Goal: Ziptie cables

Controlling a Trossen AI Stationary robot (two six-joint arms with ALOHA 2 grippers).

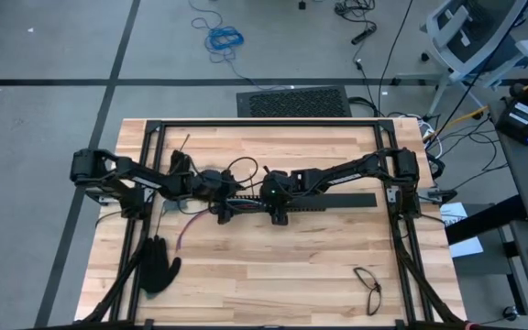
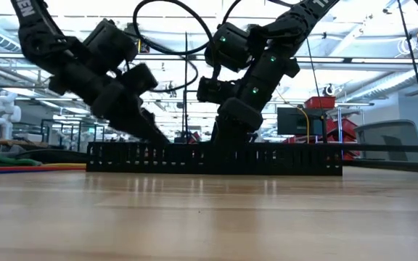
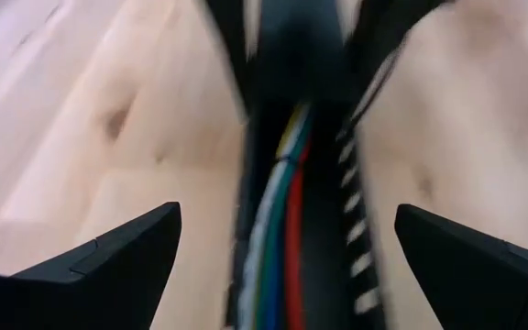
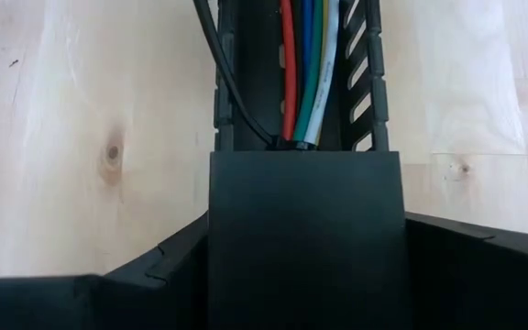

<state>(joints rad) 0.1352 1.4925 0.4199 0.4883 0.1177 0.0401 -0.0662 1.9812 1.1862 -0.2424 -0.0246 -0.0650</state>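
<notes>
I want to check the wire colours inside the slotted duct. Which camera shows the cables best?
The right wrist view: the cables lie sharp and side by side in the slotted duct, red, blue, green, yellow, white. The left wrist view shows them blurred. The high view shows them only small; the low view hides them behind the duct wall.

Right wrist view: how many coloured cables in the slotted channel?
5: red cable, blue cable, green cable, yellow cable, white cable, side by side inside the black slotted channel. More may be hidden beneath.
</notes>
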